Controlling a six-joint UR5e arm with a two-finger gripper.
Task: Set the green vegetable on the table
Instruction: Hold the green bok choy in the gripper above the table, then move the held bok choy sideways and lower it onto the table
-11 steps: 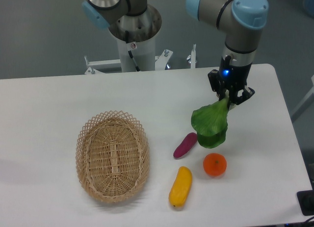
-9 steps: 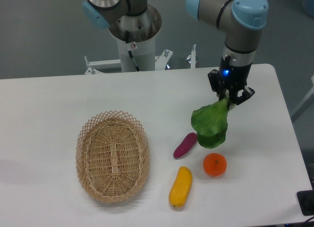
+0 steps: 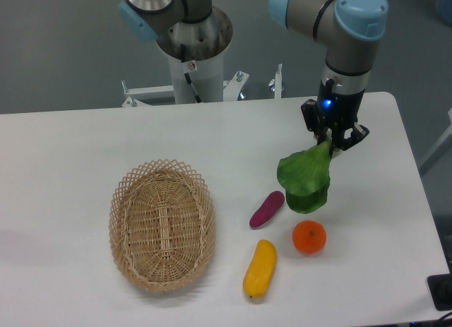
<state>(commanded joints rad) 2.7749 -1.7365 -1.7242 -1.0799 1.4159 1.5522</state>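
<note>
The green vegetable (image 3: 305,179), a broad dark-green leaf with a pale stalk, hangs from my gripper (image 3: 330,144) over the right part of the white table (image 3: 70,157). The gripper is shut on the stalk end. The leaf's lower edge is at or just above the tabletop, just above the orange; I cannot tell whether it touches the table.
A purple eggplant-like piece (image 3: 267,208) lies left of the leaf. An orange (image 3: 309,237) sits just below it. A yellow oblong piece (image 3: 260,269) lies near the front. An oval wicker basket (image 3: 162,224) stands at the left. The robot base (image 3: 192,44) is at the back.
The gripper and the green vegetable have shifted very slightly to the right. Nothing else has moved.
</note>
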